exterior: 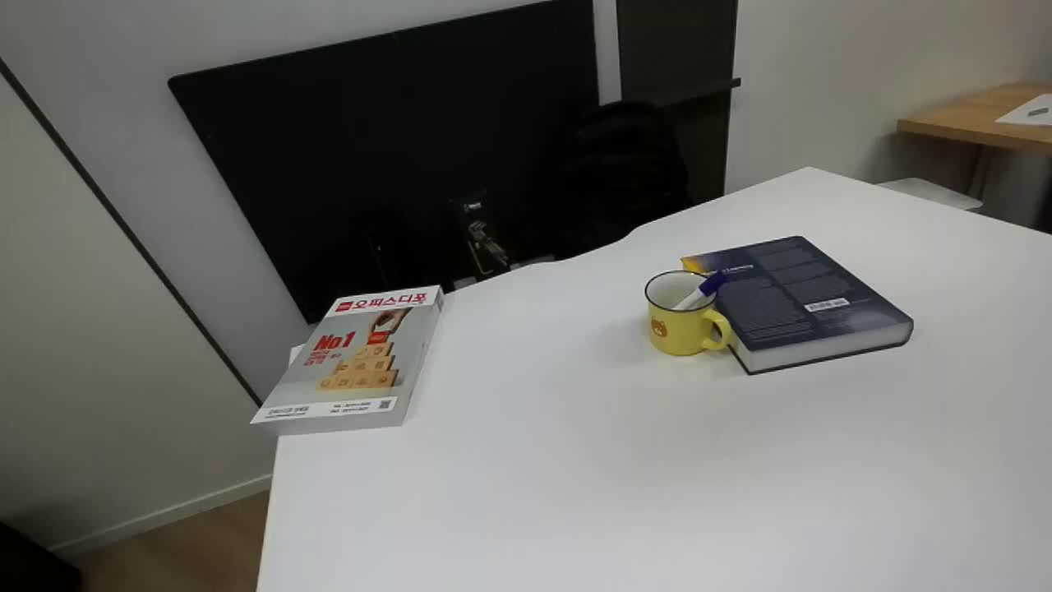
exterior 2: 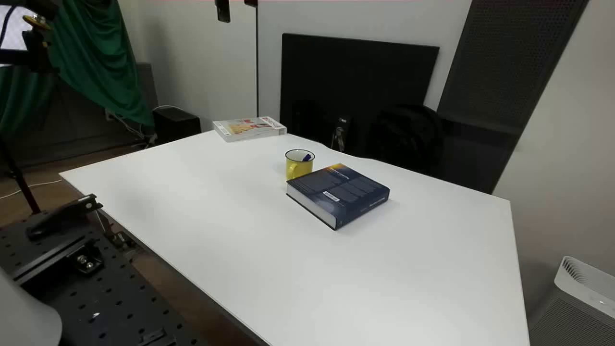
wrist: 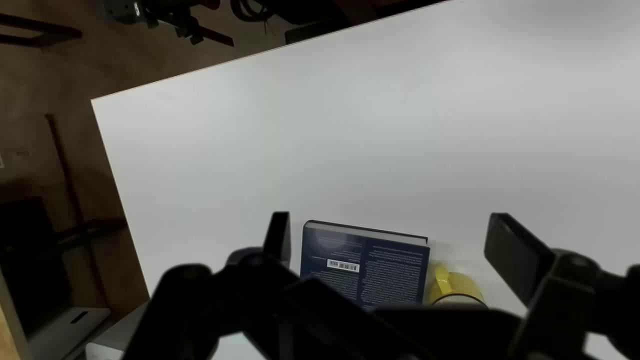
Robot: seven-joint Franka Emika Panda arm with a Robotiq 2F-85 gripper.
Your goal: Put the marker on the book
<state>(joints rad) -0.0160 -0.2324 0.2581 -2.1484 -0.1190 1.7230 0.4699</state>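
Probably the marker (exterior: 703,290) is light and stiff, with a smooth barrel that could slip or twist in a loose pinch. It stands slanted inside the yellow mug (exterior: 680,330), its blue cap reaching past the mug's rim on the side where the navy book (exterior: 801,288) lies. That cap looks like the best place to take hold, squeezed across its width, since most of the pale barrel seems down inside the mug. A sideways tug might drag or tip the mug, so drawing the marker out along its slant seems safer.

As for the tool (wrist: 395,245), its fingers are spread wide, with nothing held between them. It hangs well above the mug, so the marker is below it; in the wrist view the mug shows nearer one finger, partly covered by the tool, and the marker is hidden. The book rests close beside the mug on the tabletop (exterior: 534,460); whether the two touch, I cannot tell. On that flat cover the marker may roll.
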